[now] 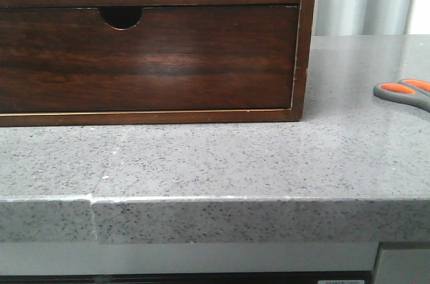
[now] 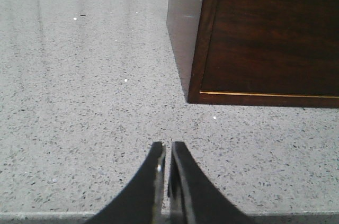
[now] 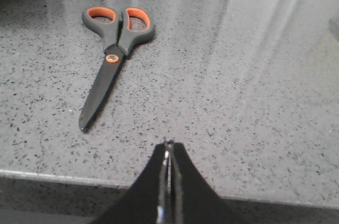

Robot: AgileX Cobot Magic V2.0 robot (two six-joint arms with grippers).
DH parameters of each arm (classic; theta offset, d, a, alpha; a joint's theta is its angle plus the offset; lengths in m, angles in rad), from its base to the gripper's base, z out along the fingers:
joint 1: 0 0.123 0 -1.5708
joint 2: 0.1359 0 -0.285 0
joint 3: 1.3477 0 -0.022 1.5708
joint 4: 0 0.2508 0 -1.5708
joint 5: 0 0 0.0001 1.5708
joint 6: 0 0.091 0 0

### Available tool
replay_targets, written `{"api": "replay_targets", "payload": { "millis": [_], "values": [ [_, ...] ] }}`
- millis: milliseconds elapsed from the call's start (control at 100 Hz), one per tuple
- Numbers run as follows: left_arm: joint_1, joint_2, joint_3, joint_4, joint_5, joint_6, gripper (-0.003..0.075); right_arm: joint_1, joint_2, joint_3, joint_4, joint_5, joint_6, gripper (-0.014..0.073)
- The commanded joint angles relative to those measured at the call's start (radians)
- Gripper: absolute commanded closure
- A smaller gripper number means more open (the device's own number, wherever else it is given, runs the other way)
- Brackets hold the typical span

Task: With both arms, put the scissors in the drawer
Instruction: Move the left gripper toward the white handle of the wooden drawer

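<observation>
right gripper (image 3: 168, 152) pinched closed, hovering near scissors (image 3: 108, 54)

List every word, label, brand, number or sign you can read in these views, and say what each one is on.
There is no readable text in any view.
Scissors: no brand or marking shows on the handles or the closed blades.
Drawer: plain wood grain, no label.
Countertop: speckled stone only.
A small pale sticker sits at the bottom edge of the front view, cut off and too small to read.
</observation>
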Motion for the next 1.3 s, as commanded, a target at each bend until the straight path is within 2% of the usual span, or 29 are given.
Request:
{"api": "replay_targets", "payload": {
  "millis": [0, 690, 880, 980, 1110, 1190, 1290],
  "values": [
    [-0.009, -0.031, 0.02, -0.002, -0.075, -0.008, 0.074, -0.006, 0.017, 0.03, -0.004, -0.074, -0.003, 0.0645],
    [-0.009, -0.031, 0.02, 0.034, -0.075, 0.007, 0.074, -0.006, 0.017, 0.03, -0.004, -0.079, -0.003, 0.0645],
    [-0.009, -0.031, 0.02, 0.062, -0.084, 0.011, 0.074, -0.006, 0.017, 0.03, -0.004, -0.246, -0.003, 0.0645],
    [-0.009, -0.031, 0.02, -0.016, -0.119, 0.011, 0.074, -0.006, 0.017, 0.03, 0.008, -0.36, -0.003, 0.0645],
    [-0.009, -0.031, 0.02, -0.289, -0.189, 0.011, 0.074, -0.006, 0.017, 0.03, 0.193, -0.43, 0.034, 0.0645],
    [-0.009, -0.031, 0.02, -0.322, -0.192, 0.011, 0.074, -0.006, 0.017, 0.03, 0.358, -0.455, 0.038, 0.0645],
    [-0.009, -0.031, 0.02, -0.355, -0.192, 0.011, 0.074, -0.006, 0.017, 0.03, 0.629, -0.469, 0.038, 0.0645]
  ]
}}
